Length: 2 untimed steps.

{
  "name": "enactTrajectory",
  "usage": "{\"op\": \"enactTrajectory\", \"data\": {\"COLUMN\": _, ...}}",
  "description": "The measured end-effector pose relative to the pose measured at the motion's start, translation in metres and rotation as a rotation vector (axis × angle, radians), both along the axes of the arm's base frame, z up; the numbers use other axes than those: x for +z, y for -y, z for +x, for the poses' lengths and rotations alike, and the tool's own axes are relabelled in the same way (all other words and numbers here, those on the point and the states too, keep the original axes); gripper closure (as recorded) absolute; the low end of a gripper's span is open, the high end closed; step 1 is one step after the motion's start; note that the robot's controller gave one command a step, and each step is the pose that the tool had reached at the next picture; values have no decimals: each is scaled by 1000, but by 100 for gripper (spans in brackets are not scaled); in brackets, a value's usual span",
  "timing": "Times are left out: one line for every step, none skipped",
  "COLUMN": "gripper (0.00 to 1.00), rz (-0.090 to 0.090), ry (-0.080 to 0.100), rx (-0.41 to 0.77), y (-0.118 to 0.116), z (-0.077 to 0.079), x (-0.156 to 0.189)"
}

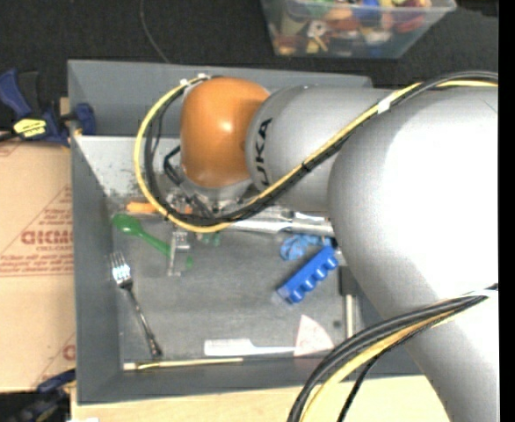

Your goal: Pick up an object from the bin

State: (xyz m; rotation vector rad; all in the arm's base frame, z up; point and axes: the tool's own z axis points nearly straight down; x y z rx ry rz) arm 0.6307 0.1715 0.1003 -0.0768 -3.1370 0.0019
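The tool (pixel 179 258) hangs over the handle end of a green spoon (pixel 133 228) on the left of the bin (pixel 95 262). The spoon's bowl points far-left and its long axis slants near-right. I cannot tell whether the tool is wide or narrow. A fork (pixel 122 274) lies just nearer.

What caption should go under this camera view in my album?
Silver robot arm reaches into a grey metal bin beside a green plastic spoon, metal fork and blue toothed plastic block.

The pincer (pixel 179 255) hangs at a green spoon's (pixel 131 228) handle end, near a metal fork (pixel 124 277).
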Motion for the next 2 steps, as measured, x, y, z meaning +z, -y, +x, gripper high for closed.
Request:
{"op": "enactTrajectory", "data": {"gripper": 0, "rz": 9, "ry": 13, "rx": -194, "y": -67, "z": 16, "x": -29}}
{"op": "enactTrajectory", "data": {"gripper": 100, "rz": 1, "ry": 8, "rx": -113, "y": -4, "z": 16, "x": -29}}
